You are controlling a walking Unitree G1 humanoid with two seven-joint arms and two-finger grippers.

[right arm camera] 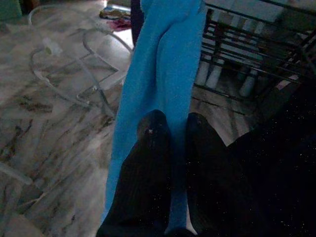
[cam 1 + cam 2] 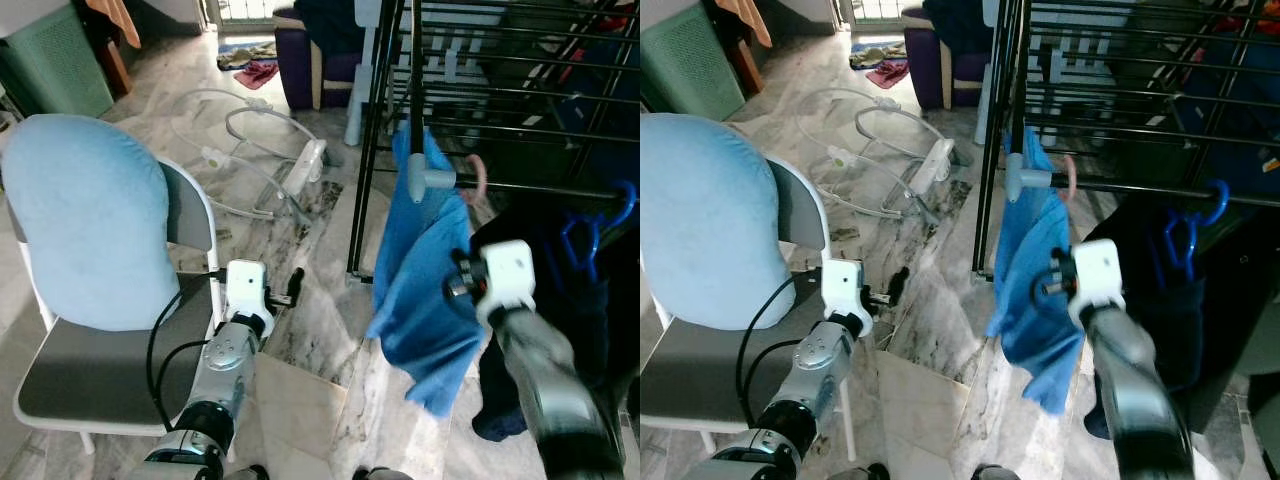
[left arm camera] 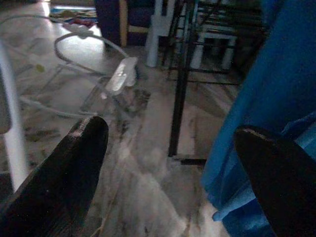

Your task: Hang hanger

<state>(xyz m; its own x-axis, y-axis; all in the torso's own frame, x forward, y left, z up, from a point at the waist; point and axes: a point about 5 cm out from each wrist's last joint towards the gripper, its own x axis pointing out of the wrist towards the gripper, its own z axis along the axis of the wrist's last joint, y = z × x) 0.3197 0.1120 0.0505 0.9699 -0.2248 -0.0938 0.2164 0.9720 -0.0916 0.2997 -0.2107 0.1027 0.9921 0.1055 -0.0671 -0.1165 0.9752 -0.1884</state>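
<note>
A blue garment [image 2: 420,290] hangs from a pink hanger whose hook [image 2: 479,180] sits at a black rail of the drying rack [image 2: 380,130]. My right gripper [image 1: 178,123] is raised against the garment's lower right side, its two fingers slightly apart in front of the blue cloth. The right wrist [image 2: 505,275] shows in front of a dark garment [image 2: 545,330] on a blue hanger [image 2: 590,235] on the same rail. My left gripper [image 3: 173,148] is held low beside the chair, fingers wide open, nothing between them.
A grey chair [image 2: 90,380] with a light blue cushion [image 2: 85,220] stands at my left. A white wire bouncer frame [image 2: 260,150] lies on the marble floor ahead. A green cabinet [image 2: 60,65] and a purple armchair [image 2: 310,60] stand further back.
</note>
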